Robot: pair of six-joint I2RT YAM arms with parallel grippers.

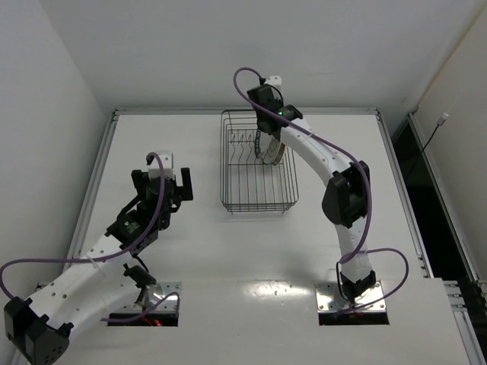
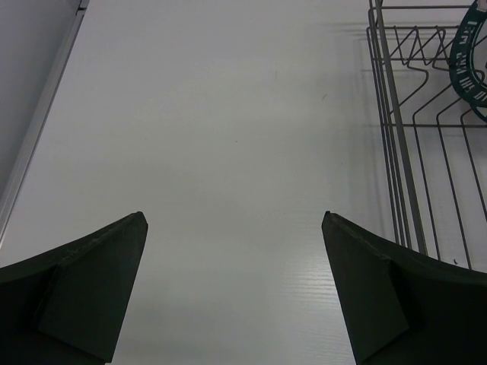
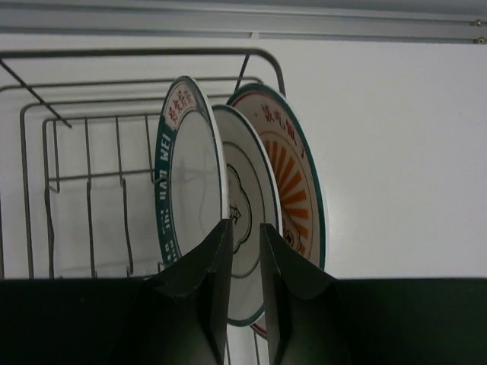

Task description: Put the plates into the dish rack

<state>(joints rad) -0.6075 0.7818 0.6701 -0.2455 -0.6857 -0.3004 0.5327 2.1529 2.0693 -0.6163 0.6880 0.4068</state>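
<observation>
Right wrist: 3 green-rimmed plates [image 3: 247, 190] upright in dish rack [image 3: 137, 54].

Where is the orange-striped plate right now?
In the right wrist view the orange-striped plate stands on edge in the dish rack, rightmost of three, directly beside the middle plate.

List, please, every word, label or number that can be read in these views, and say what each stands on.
No text is clear enough to quote.
On the blue-green-rimmed plate: white capitals round the rim, red characters at its top, too oblique to read.
On the orange-striped plate: red characters on the upper rim, too blurred.
On the pale middle plate: a dark outline motif, no lettering.
On the dish rack: none.
</observation>
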